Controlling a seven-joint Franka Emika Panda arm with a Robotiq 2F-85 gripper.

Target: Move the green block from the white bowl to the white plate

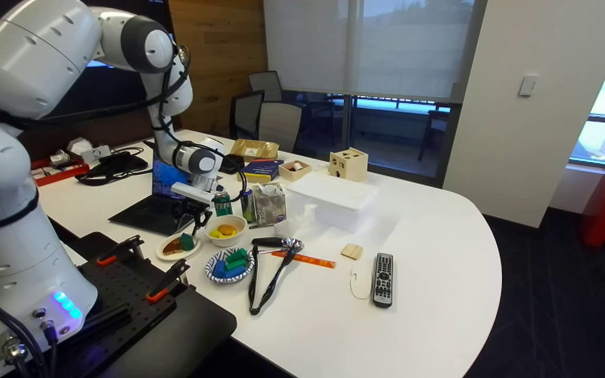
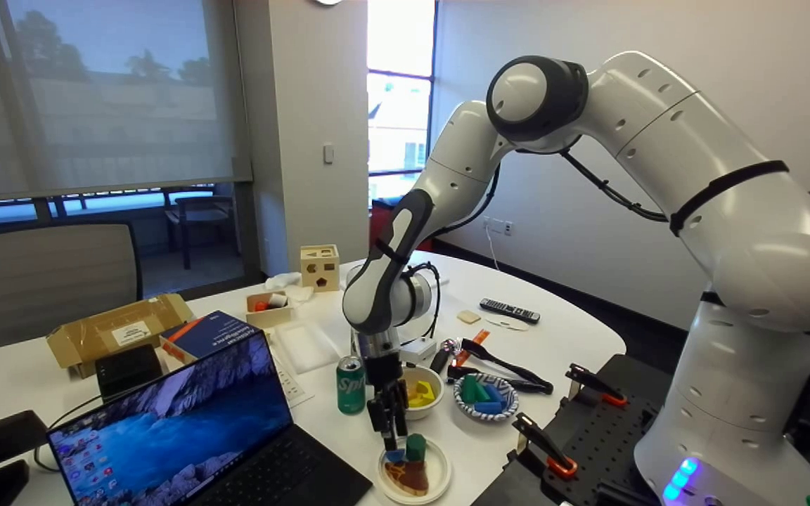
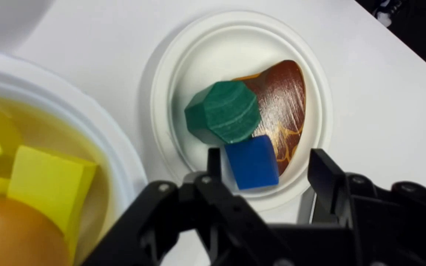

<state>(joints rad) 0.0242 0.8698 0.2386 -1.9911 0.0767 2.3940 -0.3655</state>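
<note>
A dark green faceted block (image 3: 231,112) stands on the white plate (image 3: 231,48). It also shows in both exterior views (image 1: 186,242) (image 2: 415,447). A blue block (image 3: 253,162) touches it, beside a brown wooden food piece (image 3: 283,96). My gripper (image 3: 264,160) is open and empty over the plate's edge, its fingers on either side of the blue block and apart from it. How high the fingertips are above the plate I cannot tell. The white bowl (image 3: 124,147) stands beside the plate and holds yellow blocks (image 3: 50,181) and an orange round piece (image 3: 17,229); no green shows in it.
A patterned bowl (image 1: 210,274) beside the white bowl holds green blocks (image 1: 237,256) and blue blocks (image 1: 226,270). A green can (image 2: 350,386) and an open laptop (image 2: 187,422) stand near the gripper. A tissue box (image 1: 270,205) and a black-handled tool (image 1: 276,281) lie farther off.
</note>
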